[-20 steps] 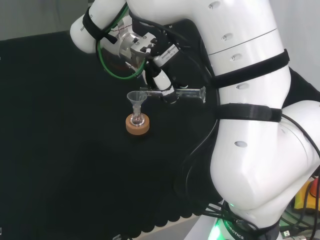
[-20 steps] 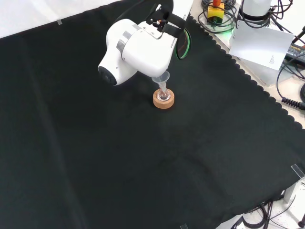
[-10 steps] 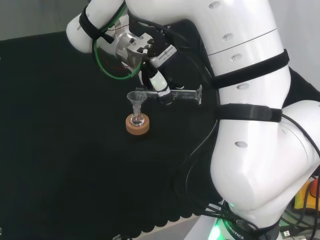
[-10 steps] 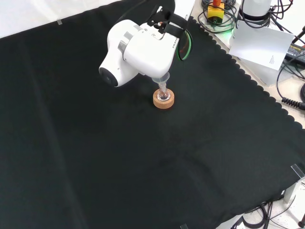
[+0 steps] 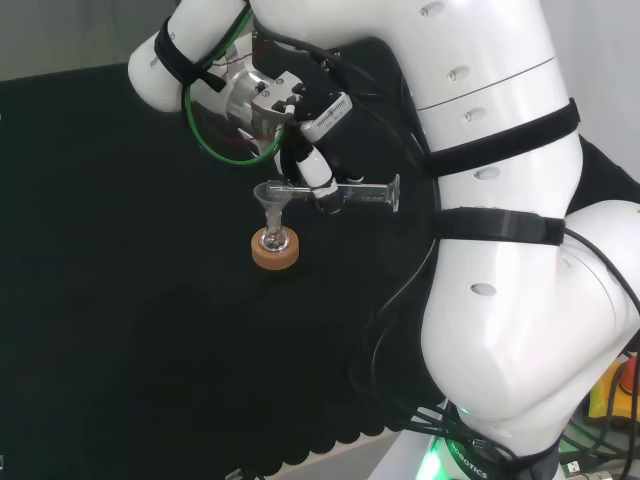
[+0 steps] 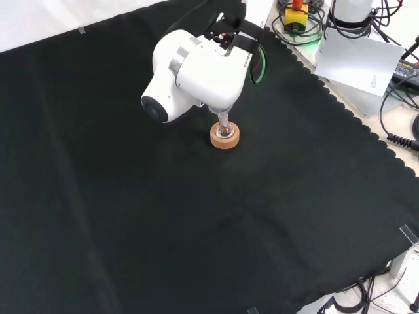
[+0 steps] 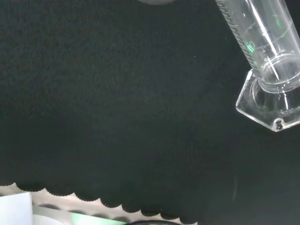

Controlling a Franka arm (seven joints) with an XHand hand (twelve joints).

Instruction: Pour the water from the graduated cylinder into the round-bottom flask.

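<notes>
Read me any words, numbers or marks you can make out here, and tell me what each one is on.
None can be quoted.
Graduated cylinder: scale lines along its glass wall, no number legible.
White sheet of paper beyond the cloth's edge: a small line of print, too small to read.
White arm link: a small dark mark, too small to read.
Funnel, flask, cork stand: no text visible.

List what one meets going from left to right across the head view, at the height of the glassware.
Clear glass funnel in the small round-bottom flask on its cork ring stand → black and white hand → hexagonal foot of the clear graduated cylinder → white robot arm link.
</notes>
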